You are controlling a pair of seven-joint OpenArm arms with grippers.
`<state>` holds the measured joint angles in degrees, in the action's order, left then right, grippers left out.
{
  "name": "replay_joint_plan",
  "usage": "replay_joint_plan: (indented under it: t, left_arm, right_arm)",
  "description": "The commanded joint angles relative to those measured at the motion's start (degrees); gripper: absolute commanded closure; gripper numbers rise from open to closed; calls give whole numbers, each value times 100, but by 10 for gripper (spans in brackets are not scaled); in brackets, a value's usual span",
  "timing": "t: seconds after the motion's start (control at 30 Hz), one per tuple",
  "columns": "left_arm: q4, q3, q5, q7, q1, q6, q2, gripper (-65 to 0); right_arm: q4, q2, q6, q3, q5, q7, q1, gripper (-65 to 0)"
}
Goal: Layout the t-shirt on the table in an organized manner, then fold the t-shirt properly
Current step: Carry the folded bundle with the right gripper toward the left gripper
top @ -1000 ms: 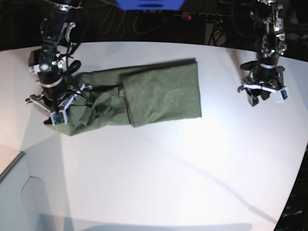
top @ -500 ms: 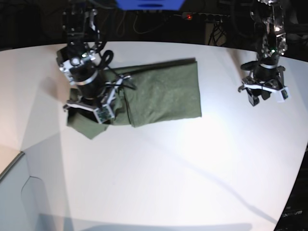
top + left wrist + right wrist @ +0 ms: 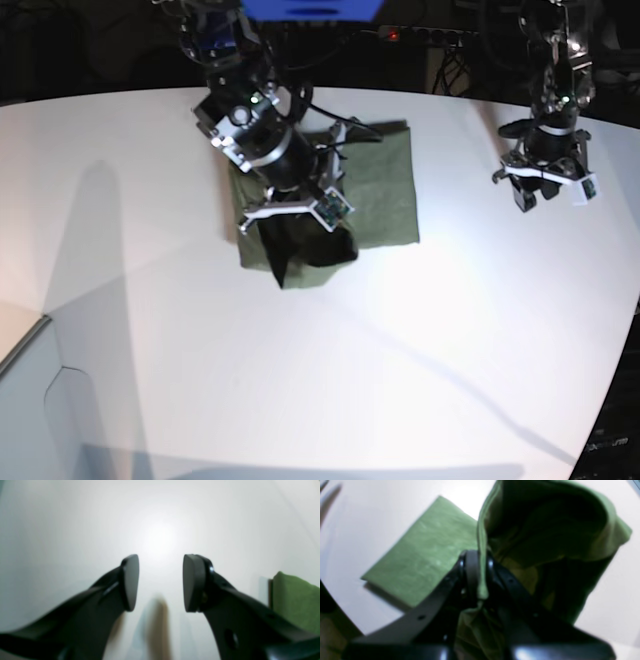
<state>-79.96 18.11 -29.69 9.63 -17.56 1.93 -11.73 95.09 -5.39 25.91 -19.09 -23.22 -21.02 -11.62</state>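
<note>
I find nothing I can read from here. The t-shirt point(image 3: 385, 190) shows plain olive cloth with no print in the base view, and in the right wrist view its fabric is blurred and bare of lettering. The table point(image 3: 300, 380) carries no marks. The small white tags beside the right gripper point(image 3: 297, 215) and the left gripper point(image 3: 545, 192) are too small for me to make out any characters.
</note>
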Motion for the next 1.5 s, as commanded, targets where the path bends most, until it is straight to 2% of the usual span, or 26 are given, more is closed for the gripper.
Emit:
replay_joint_plan:
  t: [0.0, 0.27, 0.37, 0.57, 0.63, 0.7, 0.77, 0.8, 0.9, 0.93, 1.13, 1.47]
  left_arm:
    - [-87, 13, 2, -132, 2, 31, -63, -280]
    - [-87, 13, -33, -132, -68, 31, -63, -280]
    - [-87, 13, -33, -132, -77, 31, -63, -280]
    - [-87, 5, -42, -132, -182, 31, -54, -280]
    - [-87, 5, -15, -132, -217, 31, 69, -269]
    - [-87, 5, 2, -97, -235, 31, 148, -198]
    - [-87, 5, 2, 281, -235, 31, 228, -49]
    - [-87, 22, 2, 492, -226, 22, 272, 0]
    - [-87, 31, 2, 1055, -130, 13, 395, -16]
    - [-87, 31, 11, 1108, -77, 4, 465, 0]
    - [308, 13, 11, 1143, 161, -13, 650, 0]
    - [722, 5, 11, 1151, 389, -13, 658, 0]
  right_arm:
    - [43, -55, -29, -126, 59, 163, 94, 0]
    - [-212, -81, -29, -759, 59, 163, 384, 0]
    - [-467, -204, -29, -741, 59, 172, 533, 0]
    - [-546, -230, -29, -777, 59, 181, 568, 0]
    - [-555, -230, -29, -777, 59, 181, 639, 0]
    - [-573, -230, -29, -777, 59, 181, 674, 0]
    - [-573, -222, -29, -777, 59, 181, 683, 0]
    - [-573, -222, -29, -768, 59, 181, 683, 0]
    - [-573, -213, -29, -750, 59, 172, 691, 0]
    - [-573, -213, -29, -750, 59, 172, 691, 0]
    - [-555, -213, -29, -768, 59, 163, 691, 0]
    - [-529, -230, -29, -777, 59, 163, 674, 0]
